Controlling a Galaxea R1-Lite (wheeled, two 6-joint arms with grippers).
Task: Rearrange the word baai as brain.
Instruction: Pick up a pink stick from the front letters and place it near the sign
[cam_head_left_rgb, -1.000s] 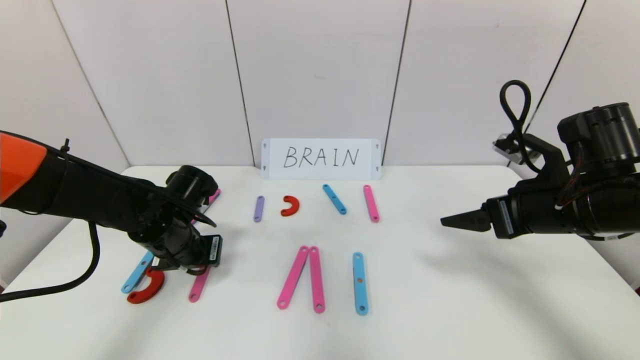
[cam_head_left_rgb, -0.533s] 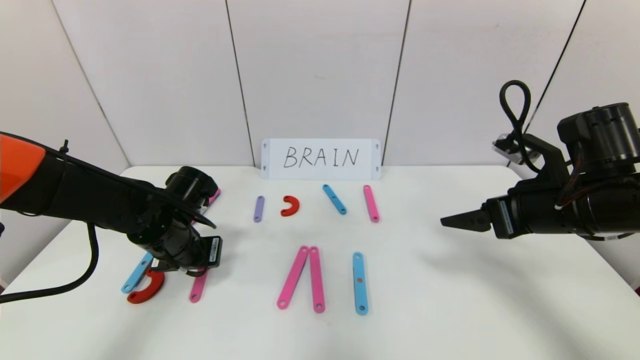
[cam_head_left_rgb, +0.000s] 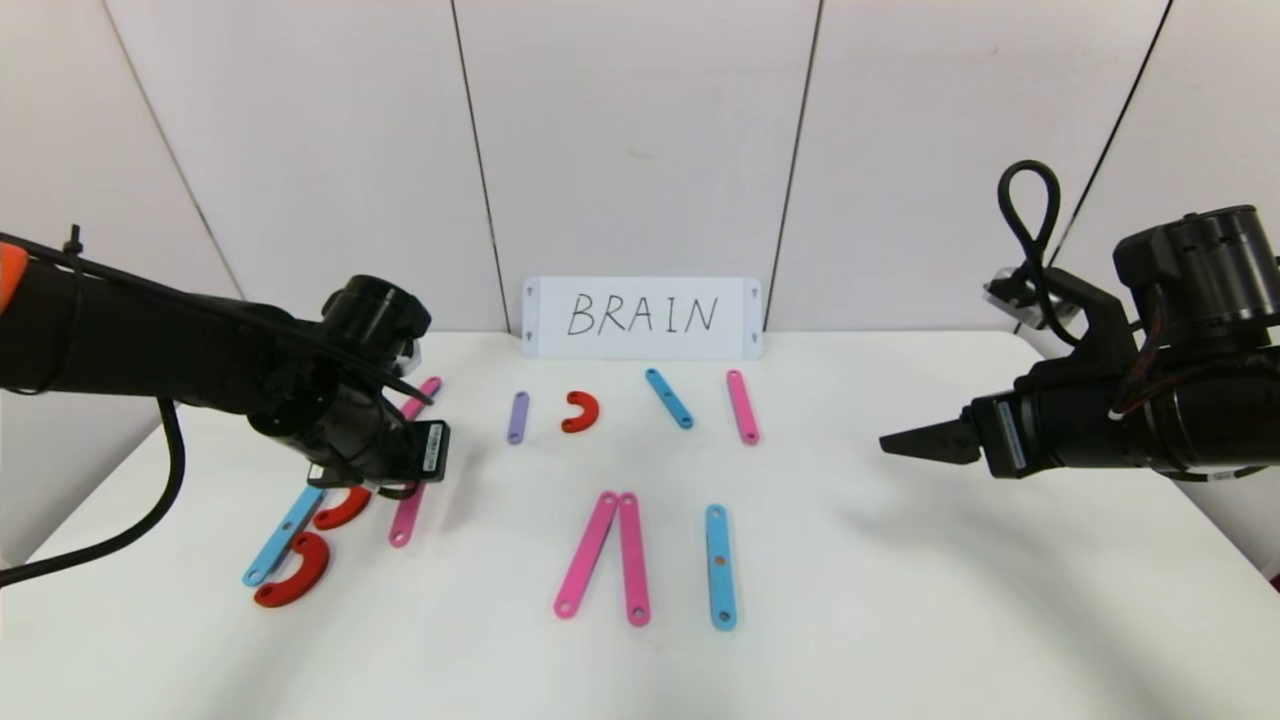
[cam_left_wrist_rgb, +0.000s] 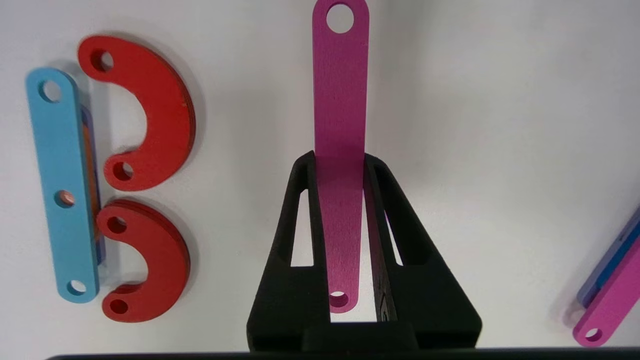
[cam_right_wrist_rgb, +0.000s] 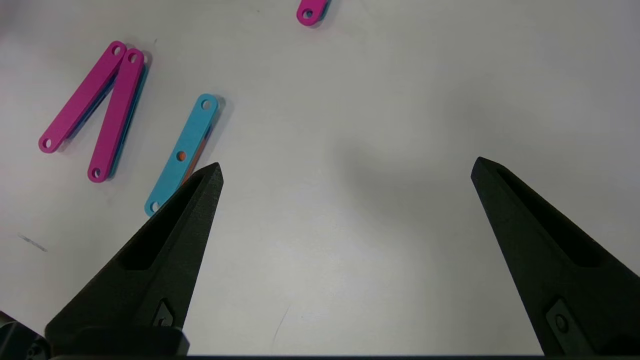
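My left gripper (cam_left_wrist_rgb: 340, 160) is shut on a pink strip (cam_left_wrist_rgb: 340, 100) and holds it lengthwise between its fingers, just right of the letter B. In the head view the left gripper (cam_head_left_rgb: 396, 488) is under its wrist, with the pink strip (cam_head_left_rgb: 406, 518) sticking out towards me. The B is a blue strip (cam_head_left_rgb: 283, 535) with two red curves (cam_head_left_rgb: 342, 508) (cam_head_left_rgb: 293, 572). Two pink strips (cam_head_left_rgb: 588, 553) (cam_head_left_rgb: 633, 558) form a narrow A, with a blue strip (cam_head_left_rgb: 720, 566) to its right. My right gripper (cam_head_left_rgb: 900, 443) is open and empty above the table's right side.
A white card (cam_head_left_rgb: 641, 318) reading BRAIN stands at the back. In front of it lie a purple strip (cam_head_left_rgb: 517, 417), a small red curve (cam_head_left_rgb: 581, 411), a blue strip (cam_head_left_rgb: 668, 398) and a pink strip (cam_head_left_rgb: 742, 406). Another pink strip (cam_head_left_rgb: 427, 390) lies behind my left wrist.
My left arm has risen and moved towards the back with the pink strip, which shifted the same way. The B's upper red curve is now uncovered. The right arm has not moved.
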